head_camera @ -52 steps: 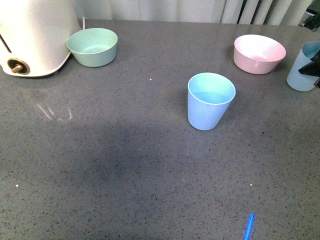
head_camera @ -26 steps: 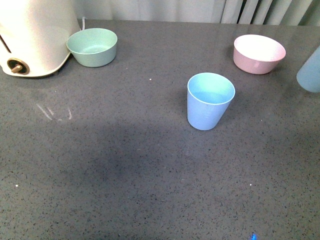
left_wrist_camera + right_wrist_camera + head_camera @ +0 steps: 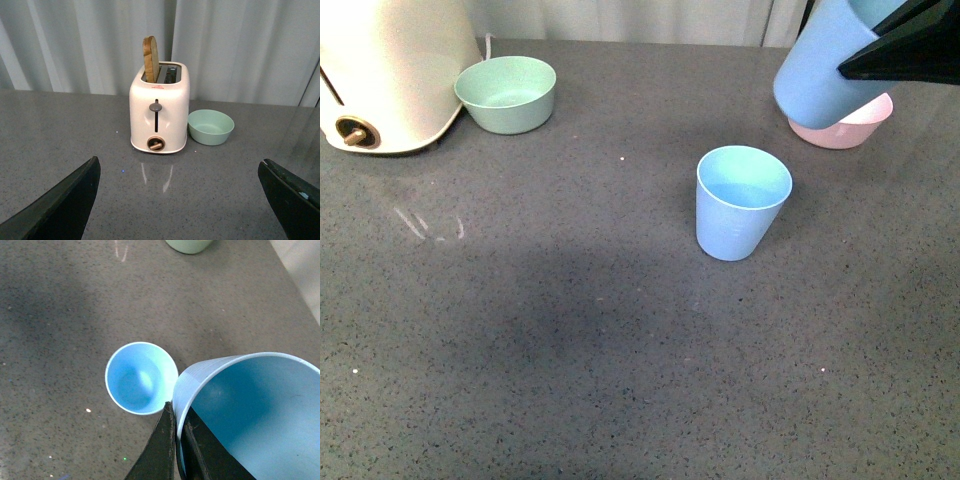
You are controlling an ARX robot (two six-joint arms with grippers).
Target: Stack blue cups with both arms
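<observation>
One blue cup (image 3: 740, 205) stands upright at the middle of the grey table; it also shows in the right wrist view (image 3: 141, 378), seen from above. My right gripper (image 3: 177, 435) is shut on the rim of the second blue cup (image 3: 245, 410), one finger inside and one outside. In the front view this held cup (image 3: 820, 70) hangs tilted in the air at the top right, in front of the pink bowl, with the black right gripper (image 3: 910, 45) on it. My left gripper (image 3: 180, 200) is open and empty, high over bare table, facing the toaster.
A cream toaster (image 3: 159, 112) with a slice of bread stands at the far left (image 3: 380, 70). A mint green bowl (image 3: 506, 93) sits beside it. A pink bowl (image 3: 850, 130) sits at the far right, partly hidden by the held cup. Curtains hang behind the table.
The right gripper has lifted the blue cup from the table's right edge and carried it up and to the left, in front of the pink bowl. The middle cup has not moved.
</observation>
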